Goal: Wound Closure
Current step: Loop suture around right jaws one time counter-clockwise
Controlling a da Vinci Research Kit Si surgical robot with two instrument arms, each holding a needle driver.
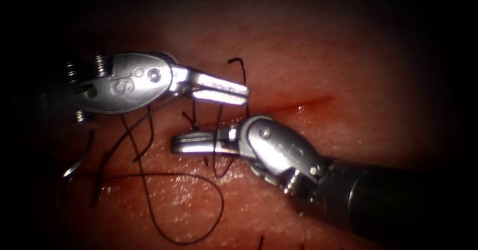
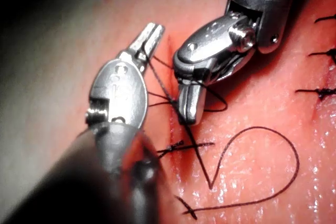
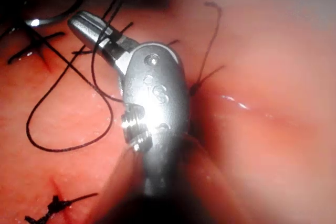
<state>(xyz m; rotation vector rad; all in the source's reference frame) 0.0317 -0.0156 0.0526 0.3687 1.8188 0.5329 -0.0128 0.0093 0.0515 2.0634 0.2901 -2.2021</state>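
Over the cut [image 1: 303, 103], the left tool [image 1: 239, 91] has jaws pressed together on the thread [image 1: 219, 215], likely to hold tension. The right tool [image 1: 180, 143], jaws together, carries a thread loop. The needle [image 1: 74, 166] lies free at left.

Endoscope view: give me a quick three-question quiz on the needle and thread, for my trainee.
1. True or false: the right tool holds the needle.
2. The thread loops around: A the left tool, B the right tool, C the needle.
3. How do the right tool's jaws stand?
Key: 1 false, it lies free on the tissue at the far left; 2 B; 3 shut.
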